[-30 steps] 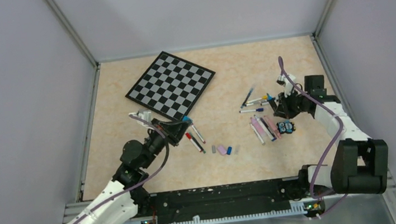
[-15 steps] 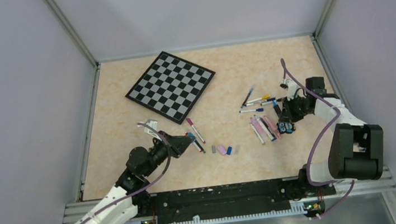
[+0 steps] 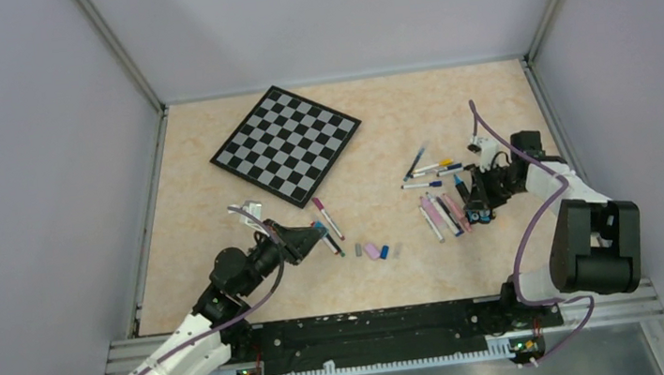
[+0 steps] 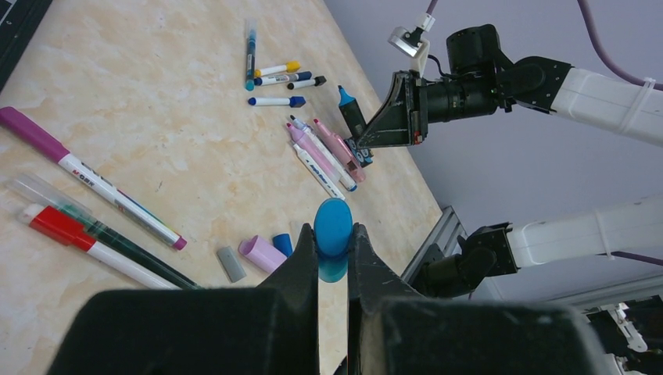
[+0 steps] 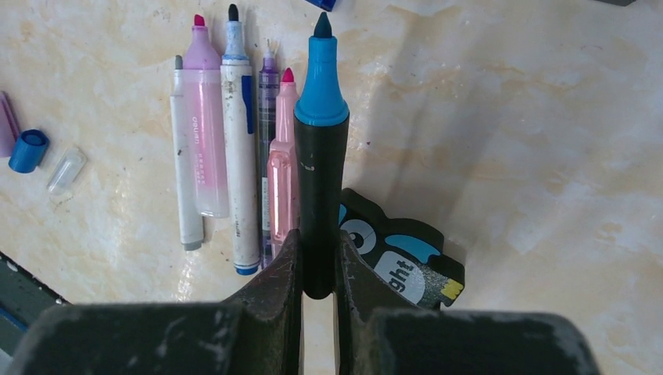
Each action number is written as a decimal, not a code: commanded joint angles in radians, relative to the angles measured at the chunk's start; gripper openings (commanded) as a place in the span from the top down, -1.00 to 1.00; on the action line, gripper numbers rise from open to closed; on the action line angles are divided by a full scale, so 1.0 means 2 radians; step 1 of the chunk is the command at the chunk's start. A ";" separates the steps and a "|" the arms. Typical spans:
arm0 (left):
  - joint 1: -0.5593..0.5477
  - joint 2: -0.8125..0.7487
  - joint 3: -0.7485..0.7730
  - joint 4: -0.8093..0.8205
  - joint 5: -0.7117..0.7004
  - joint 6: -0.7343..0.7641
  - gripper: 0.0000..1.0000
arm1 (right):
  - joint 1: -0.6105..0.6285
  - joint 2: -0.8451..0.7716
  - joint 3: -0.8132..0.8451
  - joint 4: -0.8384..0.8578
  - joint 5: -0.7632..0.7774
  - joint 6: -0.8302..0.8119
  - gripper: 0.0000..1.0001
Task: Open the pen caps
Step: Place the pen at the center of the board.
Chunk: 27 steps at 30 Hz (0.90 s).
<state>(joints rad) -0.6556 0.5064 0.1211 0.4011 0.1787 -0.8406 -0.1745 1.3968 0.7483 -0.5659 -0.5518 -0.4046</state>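
My left gripper (image 4: 333, 248) clenches a blue cap (image 4: 333, 223); only its wrist camera shows this clearly. My right gripper (image 5: 317, 262) grasps an uncapped marker (image 5: 320, 156) just beside the owl figure (image 5: 399, 262). I see loose caps (image 3: 373, 251) on the table (image 3: 218, 210).

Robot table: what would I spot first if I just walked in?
Probably the black-and-white checkered board, lying on the far side of the table, left of the middle. Then the left gripper pinching a round blue cap, and the right gripper holding an uncapped blue-tipped marker near a row of pens.
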 commanded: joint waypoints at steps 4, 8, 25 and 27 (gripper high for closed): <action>-0.001 0.000 -0.005 0.022 0.003 -0.009 0.99 | 0.004 0.005 0.026 0.001 -0.040 -0.001 0.89; -0.001 0.001 -0.004 0.023 0.006 -0.009 0.98 | 0.006 0.022 0.032 0.000 -0.032 0.003 0.93; -0.001 0.003 -0.009 0.029 0.007 -0.012 0.95 | 0.021 0.050 0.037 0.002 0.015 0.013 0.97; -0.001 0.003 -0.011 0.029 0.007 -0.012 0.95 | 0.021 0.051 0.036 0.004 0.029 0.014 0.97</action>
<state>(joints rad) -0.6556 0.5091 0.1081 0.4046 0.1837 -0.8635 -0.1394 1.4841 0.7952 -0.5674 -0.5751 -0.3828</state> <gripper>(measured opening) 0.086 0.082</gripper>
